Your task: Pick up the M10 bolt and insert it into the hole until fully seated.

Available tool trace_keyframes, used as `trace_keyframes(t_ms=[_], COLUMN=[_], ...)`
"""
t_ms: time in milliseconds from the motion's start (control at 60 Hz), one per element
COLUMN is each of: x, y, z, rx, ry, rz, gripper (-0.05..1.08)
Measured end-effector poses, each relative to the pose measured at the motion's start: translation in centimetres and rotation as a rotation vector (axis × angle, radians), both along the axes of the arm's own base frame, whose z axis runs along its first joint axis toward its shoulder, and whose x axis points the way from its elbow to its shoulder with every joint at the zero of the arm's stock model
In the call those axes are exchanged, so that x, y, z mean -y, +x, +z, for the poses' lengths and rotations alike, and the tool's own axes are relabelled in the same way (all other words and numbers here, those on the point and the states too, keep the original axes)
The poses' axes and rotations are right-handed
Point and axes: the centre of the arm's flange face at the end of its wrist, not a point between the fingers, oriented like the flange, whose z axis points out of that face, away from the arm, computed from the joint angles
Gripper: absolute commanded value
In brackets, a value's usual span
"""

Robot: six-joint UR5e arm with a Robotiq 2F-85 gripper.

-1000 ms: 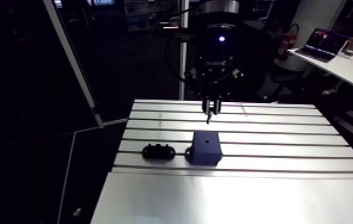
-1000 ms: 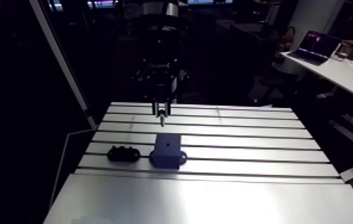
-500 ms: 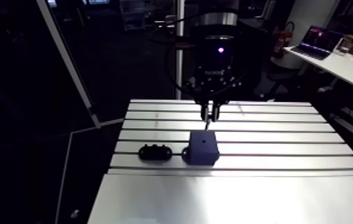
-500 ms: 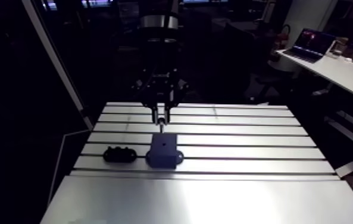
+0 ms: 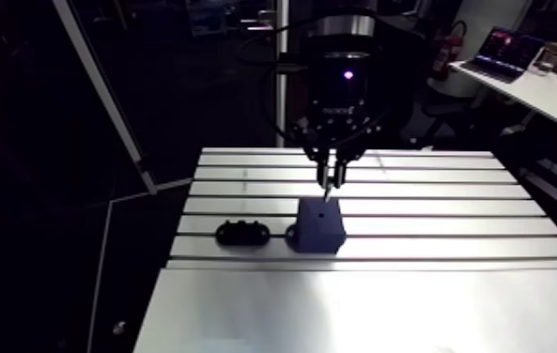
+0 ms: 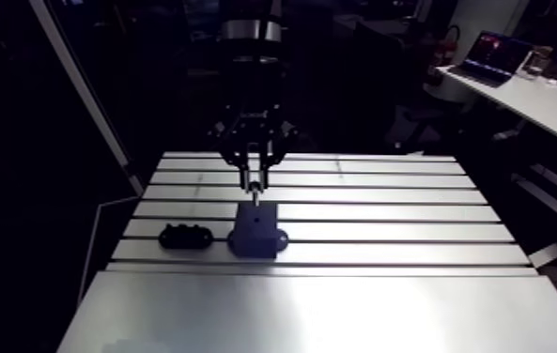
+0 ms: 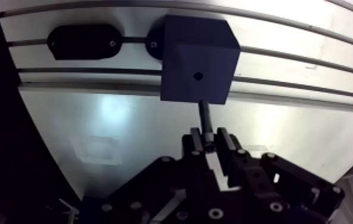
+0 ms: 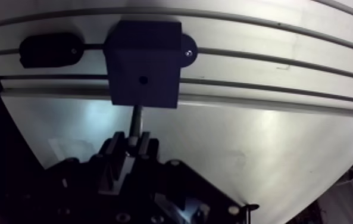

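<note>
subject: insertion step, bolt in hand, not yet entered.

the tool [image 7: 210,142] is pinching the m10 bolt [image 7: 205,116] by its upper part, one finger pressed to each side. the bolt's top end is hidden between the fingers. the shank points straight down past the fingertips and is left bare, which suits the job: the free length can go into the hole before the fingers meet anything.

the dark block [image 7: 197,59] stands on the counter [image 7: 125,137], across its slots. a rounded lug [image 7: 153,44] at the block's base carries a screw. in my judgement this pins the block to a slot so it will not slide under a downward push.

the hole [image 7: 197,76] is in the block's top face, near the middle, and shows open and dark. nothing is in it.

in the arm view the bolt tip hangs close above the block's top. in the wrist view the tip appears by the block's near edge, short of the hole. whether the axis is truly over the hole cannot be settled from these angles.

a black oval fitting [image 7: 83,42] lies on the counter beside the block, apart from it, on the lug side. it has no part in this step.

finding: the task is about midway, with alignment and descent outstanding. the risk is the tip landing on the face beside the hole and the bolt tilting in the grip.
</note>
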Motion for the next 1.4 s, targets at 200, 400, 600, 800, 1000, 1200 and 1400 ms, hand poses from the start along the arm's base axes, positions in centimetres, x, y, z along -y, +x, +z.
trace_keyframes(t_ms=[200,400,600,800,1000,1200,1400], x=[0.0,0.0,0.0,0.0,0.1,0.1,0.2], y=[-0.2,-0.3,-0.4,-0.5,-0.6,-0.8,-0.9], z=[-0.5,-0.9,-1.3,-1.5,-1.8,-1.9,-2.0], rx=[0.009,0.017,0.022,0.027,0.031,0.032,0.033], ry=[0.001,0.002,0.004,0.002,0.001,0.004,0.004], rz=[-0.002,-0.004,-0.004,-0.005,-0.005,-0.004,-0.002], gripper=[1.08,1.08,1.08,1.07,1.07,1.07,1.07])
